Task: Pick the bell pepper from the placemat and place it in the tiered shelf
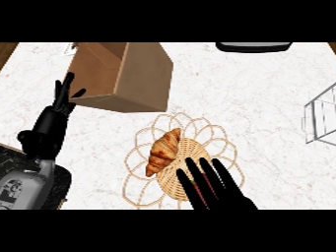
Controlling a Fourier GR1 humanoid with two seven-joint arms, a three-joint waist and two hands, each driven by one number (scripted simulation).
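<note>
The left hand (50, 125) is seen as all black, with thin fingers (63, 91) and a bulky rounded wrist. The left forearm (14, 189) is cased in light grey, dark markings noted on its shell. The right hand (225, 199) is likewise black, long slim fingers (212, 174) tapered to narrow tips.

Single head cam — steep downward look onto counter (257, 108), fairly close — robot's-eye POV.

Surface: white marble-patterned table (257, 98), carrying all items.
Container: open brown cardboard box (123, 76), far left of centre.
Pastry: golden-brown crescent croissant (163, 151), nearer than the box, apart from it.
Far edge: black rounded object (254, 47), partly out of view.
</note>
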